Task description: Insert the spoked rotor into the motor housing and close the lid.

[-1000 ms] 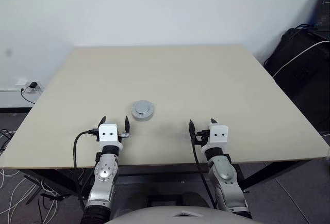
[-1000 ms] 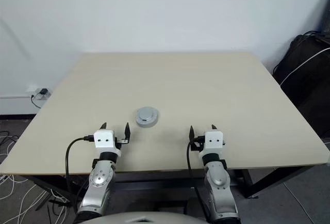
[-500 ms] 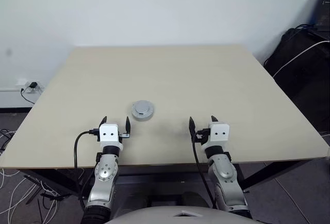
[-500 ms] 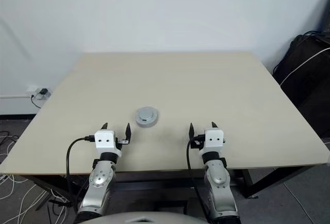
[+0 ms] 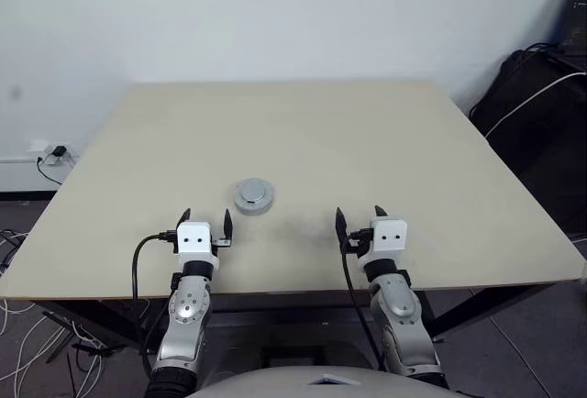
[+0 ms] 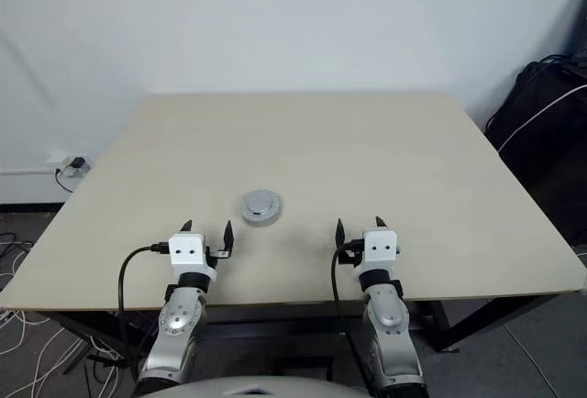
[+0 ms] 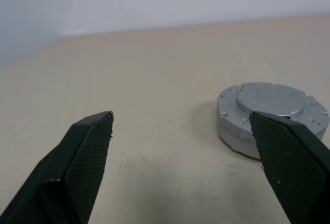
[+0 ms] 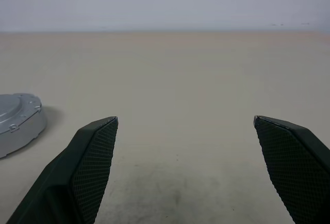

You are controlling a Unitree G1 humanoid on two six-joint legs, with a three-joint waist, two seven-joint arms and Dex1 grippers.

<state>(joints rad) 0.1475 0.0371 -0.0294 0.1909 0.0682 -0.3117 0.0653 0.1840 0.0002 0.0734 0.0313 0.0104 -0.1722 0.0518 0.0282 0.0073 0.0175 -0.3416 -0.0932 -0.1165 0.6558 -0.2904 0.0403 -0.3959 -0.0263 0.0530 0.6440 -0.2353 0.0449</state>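
Note:
A round silver-grey metal lid with a raised flat centre lies on the beige table, near the front and a little left of the middle. The spoked rotor is out of view. The motor housing is hidden; I cannot tell whether it sits under the lid. My left gripper hovers open just short of the lid and slightly to its left. In the left wrist view the lid lies ahead beside one finger. My right gripper stands open to the lid's right, with nothing between its fingers.
Both grippers hang just over the table's front edge. A black bag with a white cable stands on the floor past the table's right side. A wall socket with cables sits low on the left.

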